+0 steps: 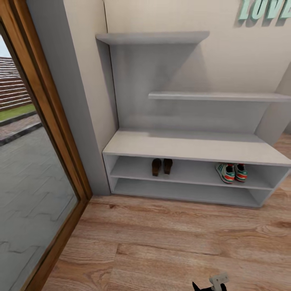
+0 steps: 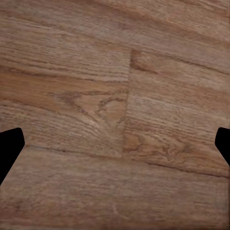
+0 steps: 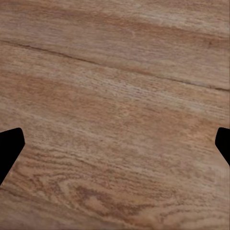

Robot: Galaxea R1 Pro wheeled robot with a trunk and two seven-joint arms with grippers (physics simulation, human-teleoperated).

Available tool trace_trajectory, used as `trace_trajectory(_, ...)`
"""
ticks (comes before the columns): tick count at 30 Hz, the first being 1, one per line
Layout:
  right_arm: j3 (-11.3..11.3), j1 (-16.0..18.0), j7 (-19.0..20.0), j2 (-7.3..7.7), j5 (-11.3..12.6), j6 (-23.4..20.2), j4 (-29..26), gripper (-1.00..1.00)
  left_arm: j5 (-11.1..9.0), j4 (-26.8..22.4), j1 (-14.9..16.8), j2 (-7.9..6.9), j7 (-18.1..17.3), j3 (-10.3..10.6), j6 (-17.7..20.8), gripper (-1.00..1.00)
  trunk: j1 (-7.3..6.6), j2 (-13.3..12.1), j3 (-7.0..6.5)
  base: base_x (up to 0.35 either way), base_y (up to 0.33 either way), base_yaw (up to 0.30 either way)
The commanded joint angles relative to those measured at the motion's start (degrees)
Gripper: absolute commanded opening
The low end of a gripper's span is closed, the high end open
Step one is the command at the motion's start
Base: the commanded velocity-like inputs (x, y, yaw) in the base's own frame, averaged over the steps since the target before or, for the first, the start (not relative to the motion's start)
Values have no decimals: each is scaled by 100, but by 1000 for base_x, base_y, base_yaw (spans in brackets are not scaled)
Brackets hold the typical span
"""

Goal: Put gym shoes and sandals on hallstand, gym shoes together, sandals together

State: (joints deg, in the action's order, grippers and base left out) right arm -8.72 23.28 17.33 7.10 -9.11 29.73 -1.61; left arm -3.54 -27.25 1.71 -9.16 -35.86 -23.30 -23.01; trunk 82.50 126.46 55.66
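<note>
Currently the head view covers the shoe rack [image 1: 194,145] against the far wall, with the wood-plank floor [image 1: 169,242] in front of it. Both sandals [image 1: 161,166] stand side by side, touching or nearly so, on the upper of the two low shelves, left of centre. Both gym shoes [image 1: 231,172] stand side by side on the same shelf, toward the right end, well apart from the sandals. All four items are on the rack, none on the floor. A glass door with a wooden frame [image 1: 52,133] lies to the left, and green wall letters [image 1: 264,9] show at the far right.

The wrist views supply what the head view lacks: finger state. In the left wrist view, the left gripper [image 2: 115,143] has its fingers spread wide, with bare floor planks [image 2: 115,96] between them. In the right wrist view, the right gripper [image 3: 115,143] is likewise spread wide over bare planks [image 3: 115,96]. Neither holds anything.
</note>
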Motion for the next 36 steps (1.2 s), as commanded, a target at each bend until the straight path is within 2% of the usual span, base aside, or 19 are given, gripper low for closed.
trace_trajectory(1,-57,2,20,-19,-47,15,5,100,-38,14,5,3,-55,-23,10,100,-24,-40,-14,0,0,0)
trace_trajectory(7,-59,1,15,-140,-52,17,10,100,-46,30,5,9,-50,-25,7,100,-155,-280,-122,0,0,0)
trace_trajectory(12,-59,-2,16,-177,-54,11,11,100,-48,33,5,6,-50,-29,6,100,-265,-481,-211,0,0,0)
trace_trajectory(36,-59,-59,25,-208,-61,6,13,100,-50,36,5,-1,-44,-43,3,100,-792,-1443,-642,0,0,0)
